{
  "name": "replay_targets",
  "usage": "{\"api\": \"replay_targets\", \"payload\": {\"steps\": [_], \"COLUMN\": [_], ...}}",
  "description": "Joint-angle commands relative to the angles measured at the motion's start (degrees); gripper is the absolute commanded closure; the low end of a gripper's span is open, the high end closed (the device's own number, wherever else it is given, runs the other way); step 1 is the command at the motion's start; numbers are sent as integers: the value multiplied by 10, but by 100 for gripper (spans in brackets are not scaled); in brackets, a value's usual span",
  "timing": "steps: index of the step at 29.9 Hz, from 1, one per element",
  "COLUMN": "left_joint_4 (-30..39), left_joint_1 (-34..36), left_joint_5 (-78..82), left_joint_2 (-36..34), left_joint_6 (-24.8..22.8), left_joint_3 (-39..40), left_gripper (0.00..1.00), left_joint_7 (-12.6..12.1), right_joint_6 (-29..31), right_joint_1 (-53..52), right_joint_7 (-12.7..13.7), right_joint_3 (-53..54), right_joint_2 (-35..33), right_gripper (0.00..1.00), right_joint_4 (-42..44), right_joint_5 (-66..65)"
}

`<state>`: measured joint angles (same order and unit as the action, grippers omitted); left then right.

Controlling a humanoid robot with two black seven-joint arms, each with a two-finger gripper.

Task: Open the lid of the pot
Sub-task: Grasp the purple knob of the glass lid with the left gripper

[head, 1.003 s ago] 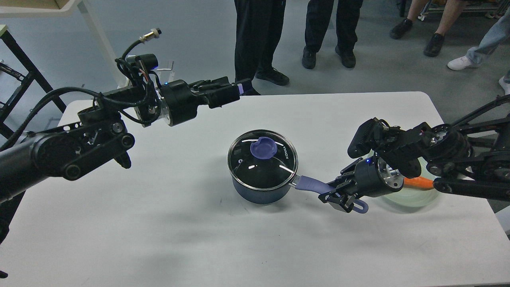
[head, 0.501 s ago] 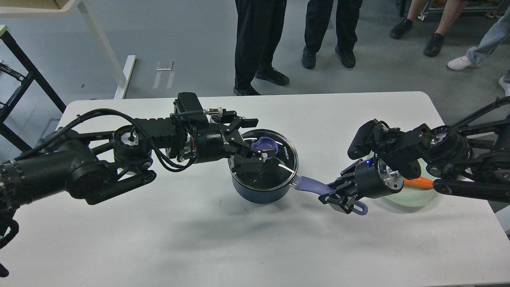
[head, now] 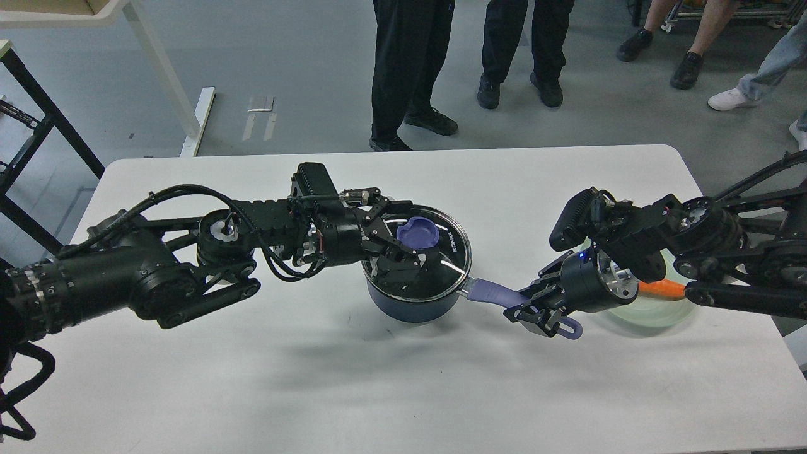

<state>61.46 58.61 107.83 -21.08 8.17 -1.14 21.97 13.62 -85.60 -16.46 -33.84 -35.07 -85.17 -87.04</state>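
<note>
A dark blue pot (head: pixel 413 306) with a glass lid (head: pixel 451 252) stands mid-table. The lid lies flat on the pot and has a purple knob (head: pixel 419 232). My left gripper (head: pixel 410 232) reaches in from the left just over the lid. It is open, with one finger on each side of the knob. I cannot tell if the fingers touch it. My right gripper (head: pixel 536 310) is shut on the pot's purple handle (head: pixel 495 293), which sticks out to the right.
A pale green plate (head: pixel 656 314) with an orange carrot (head: pixel 662 289) lies under my right arm. Several people stand beyond the far edge of the white table (head: pixel 315 391). A table leg and a black frame stand at far left.
My left arm swung down from above the table's far left to the lid. Its fingers now straddle the knob and stand closer together than half a second ago. My right gripper stayed on the handle.
</note>
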Motion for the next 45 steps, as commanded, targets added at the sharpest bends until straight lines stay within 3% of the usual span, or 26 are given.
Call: {"api": "replay_targets", "payload": {"steps": [1,8,15,18,41,43,45], "left_joint_4": [-1,-1,-1,-1,11,12,12], "left_joint_1": [0,0,4,4,20,21,21], "left_joint_5": [-1,-1,-1,-2,-33,-33,-33], "left_joint_2": [3,10,9,6,-16,-16,-14], "left_joint_6": [1,3,2,3,1,1,1], "left_joint_3": [-3,-11,-11,-10,-10,-10,-10], "left_gripper": [6,15,49,57,56,48,28], "left_joint_7": [1,4,5,5,18,18,18], "right_joint_6": [0,0,0,0,0,0,0], "right_joint_1": [1,1,1,0,-1,0,0], "right_joint_7": [0,0,0,0,0,0,0], "right_joint_3": [0,0,0,0,0,0,0], "right_joint_2": [0,1,1,1,1,1,1], "right_gripper": [76,76,76,76,75,75,75], "right_joint_4": [0,2,2,2,3,3,3], "right_joint_5": [0,2,1,2,2,2,2]}}
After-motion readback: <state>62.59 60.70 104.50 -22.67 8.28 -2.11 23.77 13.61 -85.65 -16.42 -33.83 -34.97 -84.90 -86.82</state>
